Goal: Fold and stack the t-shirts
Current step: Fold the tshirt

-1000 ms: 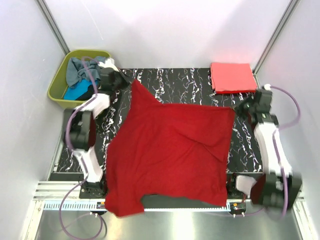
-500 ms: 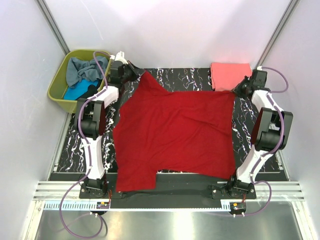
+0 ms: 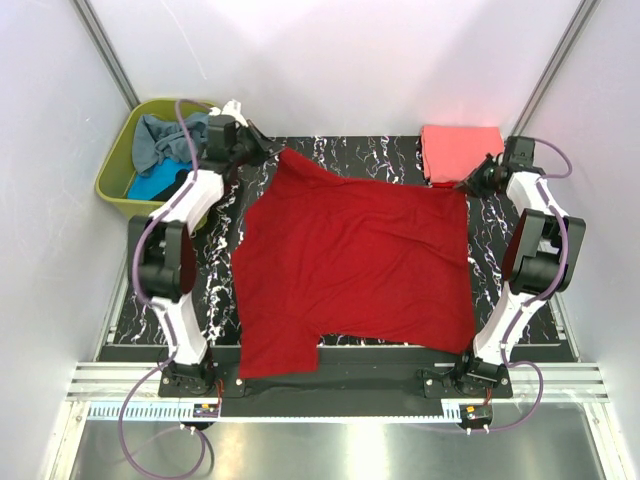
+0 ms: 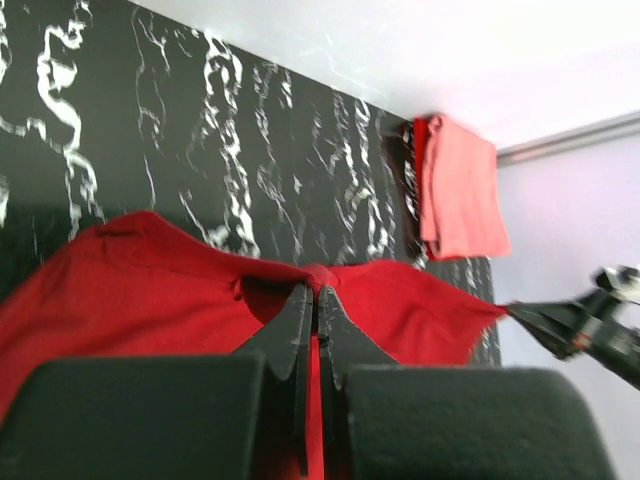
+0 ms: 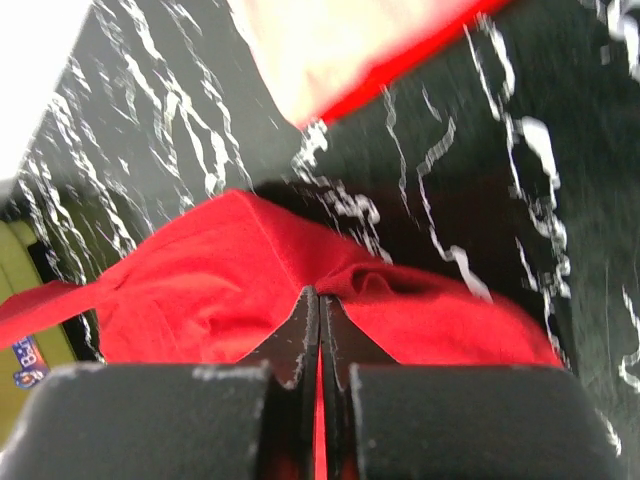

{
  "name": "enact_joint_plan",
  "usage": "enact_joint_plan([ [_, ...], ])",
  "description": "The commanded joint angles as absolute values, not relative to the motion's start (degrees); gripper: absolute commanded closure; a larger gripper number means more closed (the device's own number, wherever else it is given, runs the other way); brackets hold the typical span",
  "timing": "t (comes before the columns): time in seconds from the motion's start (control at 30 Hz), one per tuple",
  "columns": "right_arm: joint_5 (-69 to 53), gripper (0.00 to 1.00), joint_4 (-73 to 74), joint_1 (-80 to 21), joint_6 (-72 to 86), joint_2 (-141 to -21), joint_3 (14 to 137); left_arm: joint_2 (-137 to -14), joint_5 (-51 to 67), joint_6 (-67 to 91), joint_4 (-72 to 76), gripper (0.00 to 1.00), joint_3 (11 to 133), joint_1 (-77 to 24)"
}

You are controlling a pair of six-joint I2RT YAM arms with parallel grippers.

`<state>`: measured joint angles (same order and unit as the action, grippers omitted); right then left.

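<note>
A large dark red t-shirt lies spread across most of the black, white-veined bench, with its far edge drawn between the two arms. The left arm reaches to the far-left corner of the shirt, just beside the olive-green basket. The left jaws are clenched on a peak of the red cloth there. In the left wrist view the cloth rises to a pinch point right at the closed tips and falls away on both sides over the bench. The right arm reaches to the far-right corner, and the right jaws are likewise clamped tight on the shirt's edge. In the right wrist view the fabric bunches into folds at the pressed-together tips. A folded coral-pink t-shirt sits on the far-right of the bench, just behind the right jaws and close to the red shirt's corner. It shows in the left wrist view and, blurred, at the top of the right wrist view. The near-left part of the red shirt reaches down to the bench's front edge. In the basket lie a grey-blue shirt, a turquoise one and a dark piece of cloth, loosely heaped.
</note>
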<state>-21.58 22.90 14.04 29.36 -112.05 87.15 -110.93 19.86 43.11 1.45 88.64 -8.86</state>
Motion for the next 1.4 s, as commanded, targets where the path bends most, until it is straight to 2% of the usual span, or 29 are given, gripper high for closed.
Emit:
enact_joint_plan([
  [0.0,-22.9,1.00,28.6,14.3,29.7,-107.5,86.5,-100.4,22.1,43.6,-3.0,1.00,82.9,-8.8],
  [0.4,-19.4,1.00,42.0,14.5,28.1,-102.0,84.8,-81.9,22.9,41.9,-7.0,1.00,62.9,-8.6],
  [0.8,-13.5,1.00,47.5,15.9,22.6,-94.5,75.9,-73.0,23.7,38.3,-15.6,1.00,55.4,-6.3],
  [1.37,-10.0,1.00,47.9,17.2,21.1,-94.6,71.5,-69.4,23.6,39.7,-17.9,1.00,50.6,-4.6],
])
